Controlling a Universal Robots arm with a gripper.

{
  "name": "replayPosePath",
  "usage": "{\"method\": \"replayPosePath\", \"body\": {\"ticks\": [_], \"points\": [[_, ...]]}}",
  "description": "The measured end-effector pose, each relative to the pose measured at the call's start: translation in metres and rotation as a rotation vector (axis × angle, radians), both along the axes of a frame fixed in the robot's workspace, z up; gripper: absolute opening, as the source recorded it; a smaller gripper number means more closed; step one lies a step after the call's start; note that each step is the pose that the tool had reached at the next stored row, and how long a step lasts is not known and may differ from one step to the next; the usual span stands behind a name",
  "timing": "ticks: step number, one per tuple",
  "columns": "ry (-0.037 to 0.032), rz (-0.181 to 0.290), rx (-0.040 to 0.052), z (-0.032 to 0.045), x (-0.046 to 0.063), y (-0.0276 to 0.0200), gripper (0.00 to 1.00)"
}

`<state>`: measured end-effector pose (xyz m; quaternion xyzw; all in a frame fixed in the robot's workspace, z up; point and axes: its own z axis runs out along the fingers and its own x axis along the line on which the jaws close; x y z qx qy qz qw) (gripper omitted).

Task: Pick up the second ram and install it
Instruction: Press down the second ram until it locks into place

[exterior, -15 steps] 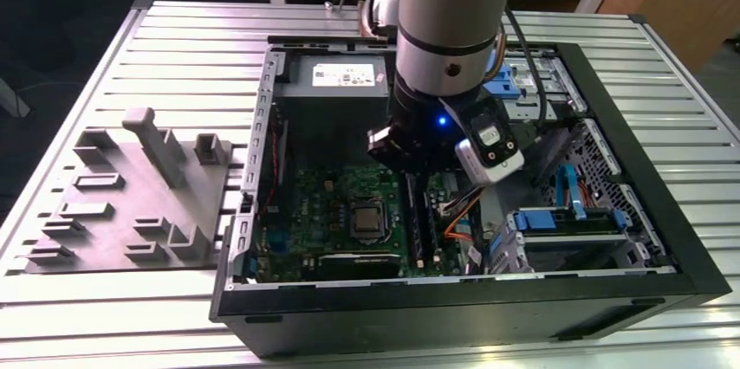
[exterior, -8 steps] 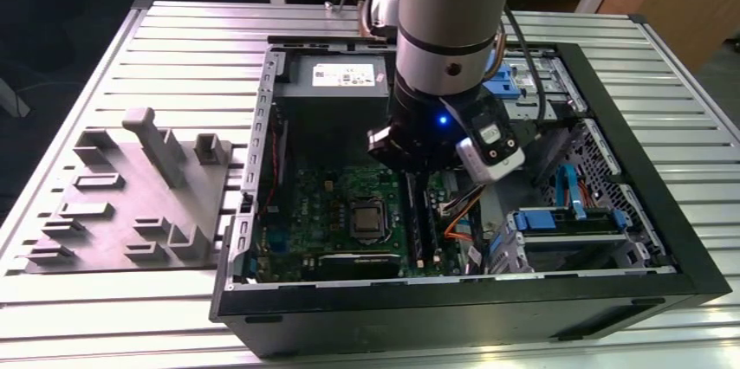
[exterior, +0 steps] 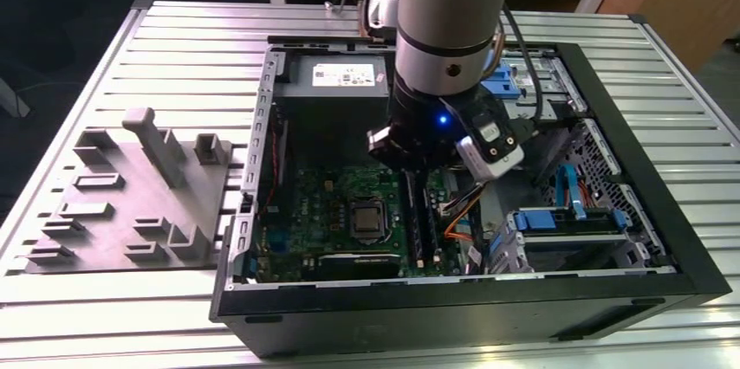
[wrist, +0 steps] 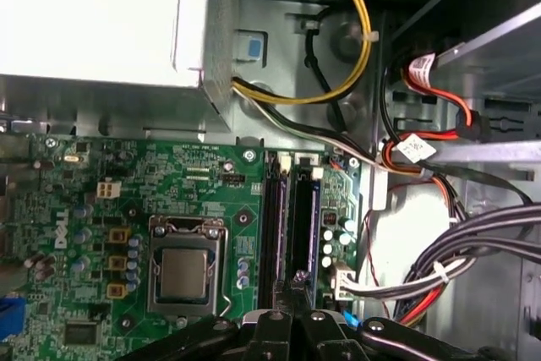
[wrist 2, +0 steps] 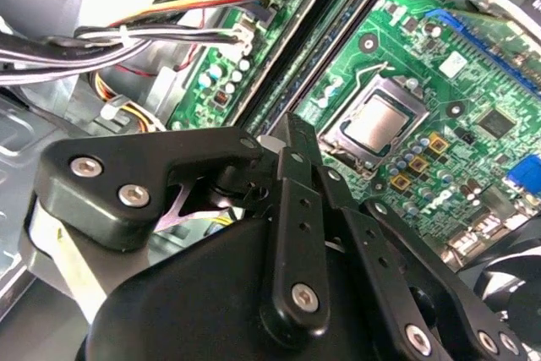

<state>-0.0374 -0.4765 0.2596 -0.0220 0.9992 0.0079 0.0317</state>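
Note:
My gripper [exterior: 405, 170] is down inside the open computer case, over the far end of the motherboard's memory slots. Its fingers [wrist 2: 290, 166] are shut together, and I see nothing held between them. A dark blue-green stick, the second ram [wrist: 304, 217], stands in the slot right under the fingertips [wrist: 300, 281] and runs along the slot [wrist 2: 336, 35]. Whether the tips touch it I cannot tell. A second black slot rail [wrist: 272, 217] lies beside it, toward the processor socket [wrist: 184, 272].
The case wall [exterior: 463, 300] rings the motherboard [exterior: 335, 204]. Orange and blue cables [exterior: 463, 213] and a drive cage [exterior: 567, 222] lie on the exterior view's right of the slots. The power supply [wrist: 101, 14] sits at the back. A grey fixture tray [exterior: 127, 204] stands outside the case.

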Motion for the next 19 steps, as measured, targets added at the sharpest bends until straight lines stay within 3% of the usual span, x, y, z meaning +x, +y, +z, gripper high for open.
{"method": "replayPosePath", "body": {"ticks": [10,16,19], "points": [[0.0000,0.001,0.0056,-0.0018,0.0001,0.0061,0.10],[0.0000,0.001,0.0055,-0.0018,0.0004,0.0065,0.10],[0.0000,0.001,0.0055,-0.0020,0.0004,0.0104,0.10]]}}
